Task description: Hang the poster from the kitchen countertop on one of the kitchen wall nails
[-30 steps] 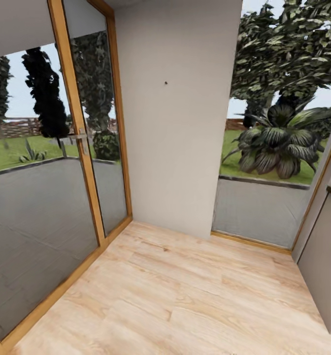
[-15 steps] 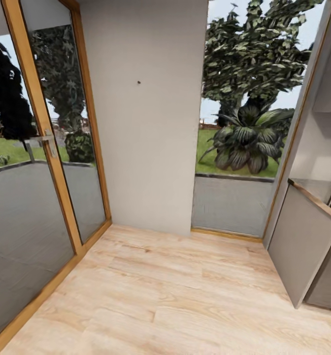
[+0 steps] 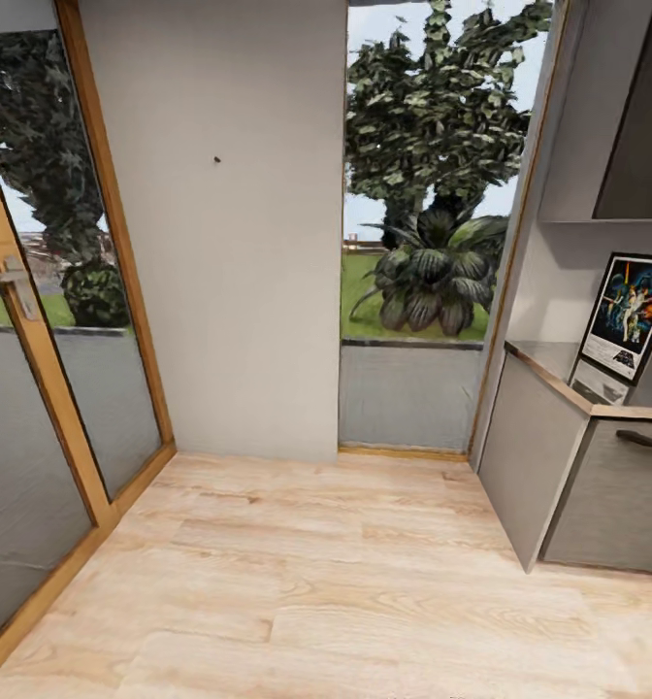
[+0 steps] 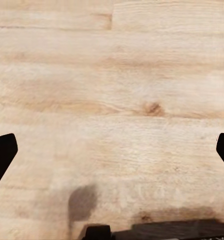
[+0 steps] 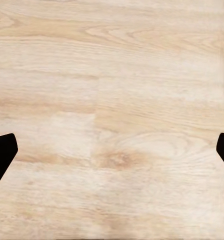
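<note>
The poster (image 3: pixel 626 316) stands upright at the far right of the head view, on the glossy grey countertop (image 3: pixel 549 361), clear of the pale wall. A wall nail (image 3: pixel 216 159) is a dark speck high on the pale grey wall panel between the windows. My left gripper (image 4: pixel 112 155) hangs open over bare wooden floor, black fingertips (image 4: pixel 2 155) at the frame's sides. Over floorboards too, my right gripper (image 5: pixel 112 152) is open, nothing between its fingertips (image 5: pixel 2 152).
Grey cabinet fronts (image 3: pixel 612 495) with a dark handle (image 3: pixel 646 439) sit below the countertop. A wood-framed glass door (image 3: pixel 35 330) with a handle lines the left side. A tall window (image 3: pixel 423 223) shows garden plants. Wooden floor (image 3: pixel 326 573) spreads in front.
The view has swung to the right: the wall and nail have slid left in the picture, and the countertop with the poster has come into sight at the right.
</note>
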`<state>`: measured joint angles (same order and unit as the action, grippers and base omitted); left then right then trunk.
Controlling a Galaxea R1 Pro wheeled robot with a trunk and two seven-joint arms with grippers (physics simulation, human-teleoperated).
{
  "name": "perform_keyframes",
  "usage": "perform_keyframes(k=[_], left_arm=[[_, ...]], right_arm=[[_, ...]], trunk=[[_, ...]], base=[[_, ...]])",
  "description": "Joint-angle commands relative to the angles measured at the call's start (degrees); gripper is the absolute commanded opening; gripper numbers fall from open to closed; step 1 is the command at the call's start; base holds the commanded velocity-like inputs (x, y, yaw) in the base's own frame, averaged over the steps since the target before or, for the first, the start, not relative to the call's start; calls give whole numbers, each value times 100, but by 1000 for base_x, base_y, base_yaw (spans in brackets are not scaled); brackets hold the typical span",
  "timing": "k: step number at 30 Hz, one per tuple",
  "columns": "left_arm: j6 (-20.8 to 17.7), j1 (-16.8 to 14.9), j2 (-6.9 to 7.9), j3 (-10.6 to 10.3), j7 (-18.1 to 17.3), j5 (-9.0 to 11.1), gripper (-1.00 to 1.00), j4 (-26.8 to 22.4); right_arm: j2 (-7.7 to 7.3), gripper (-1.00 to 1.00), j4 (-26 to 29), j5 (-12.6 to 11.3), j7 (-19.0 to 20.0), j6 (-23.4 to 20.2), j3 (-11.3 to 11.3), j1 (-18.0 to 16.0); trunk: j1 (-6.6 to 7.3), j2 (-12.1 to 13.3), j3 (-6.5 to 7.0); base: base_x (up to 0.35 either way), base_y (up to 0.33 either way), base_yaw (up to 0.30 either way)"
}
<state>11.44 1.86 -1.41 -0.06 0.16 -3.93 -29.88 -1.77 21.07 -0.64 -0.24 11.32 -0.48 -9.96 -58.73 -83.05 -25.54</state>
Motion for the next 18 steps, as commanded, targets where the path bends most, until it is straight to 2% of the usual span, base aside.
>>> perform_keyframes(k=[1, 18], left_arm=[[8, 4, -1, 6, 2, -40, 100, -9], [8, 8, 0, 6, 2, -40, 100, -9]], right_arm=[[1, 100, -6, -7, -2, 20, -4, -5], [1, 100, -6, -8, -2, 18, -4, -1]], trunk=[[0, -3, -5], [0, -3, -5]], base=[[0, 0, -300], [0, 0, -300]])
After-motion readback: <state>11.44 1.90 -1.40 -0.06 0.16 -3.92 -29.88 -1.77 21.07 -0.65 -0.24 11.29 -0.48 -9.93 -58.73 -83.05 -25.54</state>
